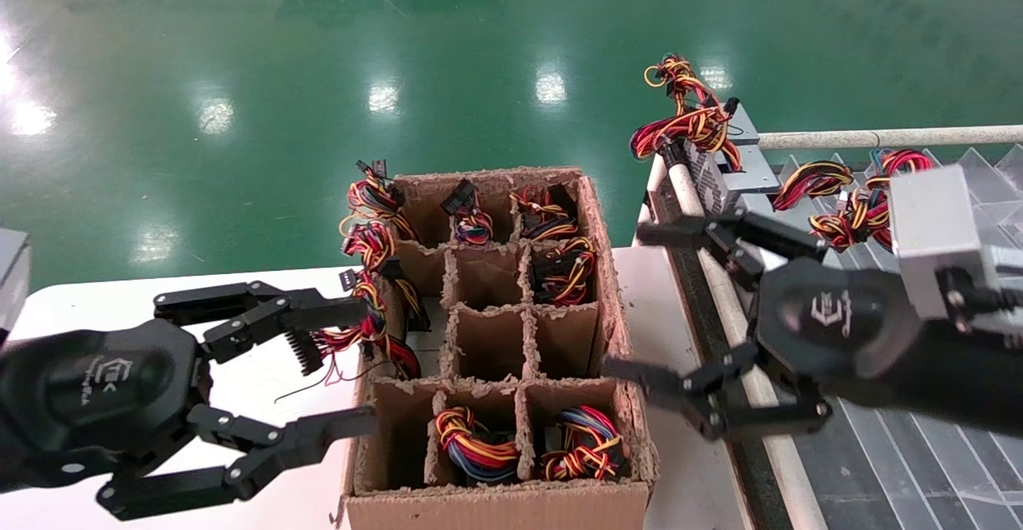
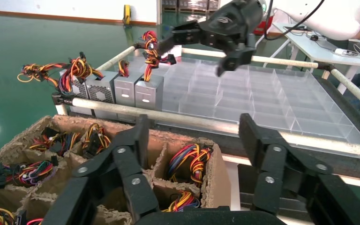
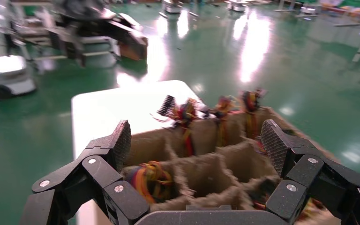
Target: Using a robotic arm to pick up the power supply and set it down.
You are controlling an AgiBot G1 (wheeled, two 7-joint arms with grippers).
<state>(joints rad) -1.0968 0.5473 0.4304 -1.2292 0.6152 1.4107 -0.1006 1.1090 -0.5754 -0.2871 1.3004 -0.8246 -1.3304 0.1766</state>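
Green glossy factory floor lies behind a white tabletop (image 1: 120, 306) that carries a brown cardboard box (image 1: 495, 506) with paper dividers. Most of its compartments hold bundles of red, yellow and black wires; the middle ones look empty. The dividers probably keep each unit upright and apart from its neighbours, with the wires on top where they can be seen.

Past the right edge of the tabletop stands a rack with clear plastic trays (image 2: 272, 103). At its far corner a row of grey power supplies (image 2: 122, 89) stands on end, side by side, with their wires hanging over the rail. This seems to be the place where units are set down.

The left pincer (image 1: 312, 378) hovers low at the left side of the box, its fingers wide apart around nothing; loose wires and a black connector hang just between the upper finger and the box wall. The right pincer (image 1: 655, 314) reaches from the rack side toward the right wall of the box, arm nearly level, also spread wide and empty. In the right wrist view its fingers (image 3: 117, 145) frame the compartments from above the right wall.

No unit is lifted yet; judging from the pose, a grasp is only being prepared.
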